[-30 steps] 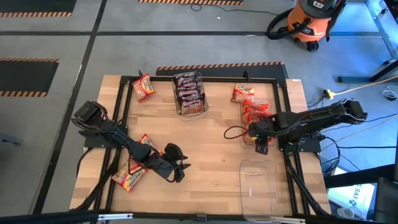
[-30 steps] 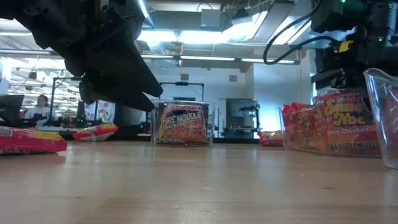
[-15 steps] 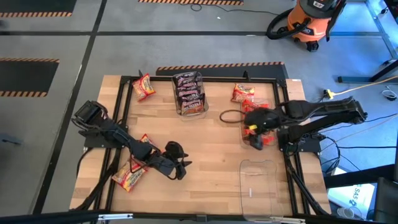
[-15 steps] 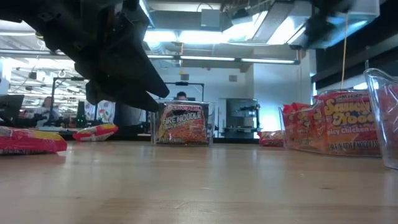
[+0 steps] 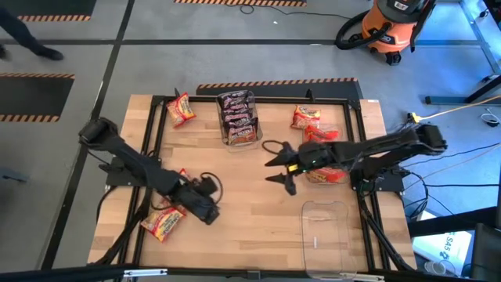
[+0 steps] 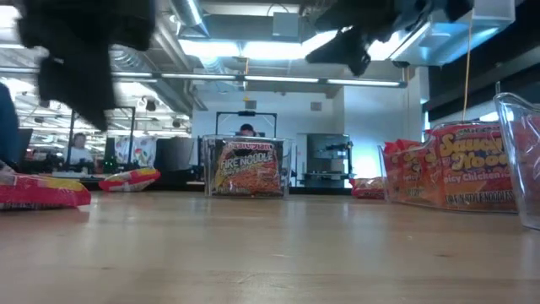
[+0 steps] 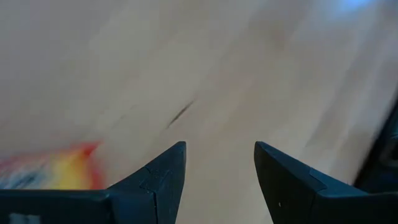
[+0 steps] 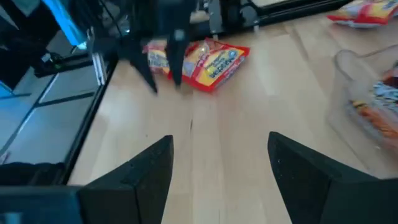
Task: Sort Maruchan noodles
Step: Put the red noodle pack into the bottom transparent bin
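From left: loose yellow-orange noodle packets point(image 5: 163, 223) lie by the left gripper point(image 5: 208, 213), fingers spread, empty. One bin point(image 5: 239, 117) holds dark packets; the right gripper point(image 5: 282, 167) (also released) hovers mid-table. Red packets point(image 5: 322, 145) binned right. Roughly half sorted.

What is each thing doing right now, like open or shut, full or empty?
left gripper: open, holding nothing, beside the packets on the left.
right gripper: open, empty, above mid-table.
bin of dark packets: filled.
bin of red packets: filled, packets upright.
near clear bin: empty.
loose packet: lying flat, unsorted.
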You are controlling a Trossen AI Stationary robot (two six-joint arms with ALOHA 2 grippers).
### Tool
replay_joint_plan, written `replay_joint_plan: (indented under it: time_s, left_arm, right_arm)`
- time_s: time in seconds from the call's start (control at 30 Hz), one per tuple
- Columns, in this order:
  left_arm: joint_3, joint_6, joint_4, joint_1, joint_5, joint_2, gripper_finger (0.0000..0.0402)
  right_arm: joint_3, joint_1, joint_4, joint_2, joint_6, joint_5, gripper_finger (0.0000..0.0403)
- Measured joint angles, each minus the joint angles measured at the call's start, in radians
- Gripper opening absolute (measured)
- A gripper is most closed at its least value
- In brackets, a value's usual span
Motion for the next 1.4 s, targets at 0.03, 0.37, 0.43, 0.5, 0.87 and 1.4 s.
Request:
replay_joint_plan:
  time_s: [0.03, 0.37, 0.43, 0.5, 0.87, 1.4]
  left_arm:
    - [0.007, -0.036, -0.069, -0.006, 0.014, -0.014, 0.0185]
    - [0.007, -0.233, -0.465, -0.011, 0.142, -0.007, 0.0185]
    - [0.007, -0.233, -0.487, -0.011, 0.152, 0.005, 0.0185]
    - [0.0, -0.237, -0.511, -0.011, 0.157, 0.025, 0.0185]
    - [-0.054, -0.17, -0.325, -0.015, 0.143, 0.064, 0.0185]
    - [-0.058, 0.152, 0.248, -0.011, -0.072, 0.135, 0.0185]
  right_arm:
    - [0.0, 0.0, 0.017, 0.026, -0.007, 0.0, 0.0239]
    - [0.0, -0.001, 0.115, 0.221, -0.01, 0.0, 0.0239]
    - [0.0, -0.001, 0.102, 0.235, -0.01, 0.0, 0.0239]
    - [0.0, -0.001, 0.116, 0.248, -0.01, 0.0, 0.0239]
    - [0.0, -0.002, 0.108, 0.249, -0.036, 0.0, 0.0239]
    - [0.0, -0.002, 0.108, 0.252, 0.1, 0.0, 0.0239]
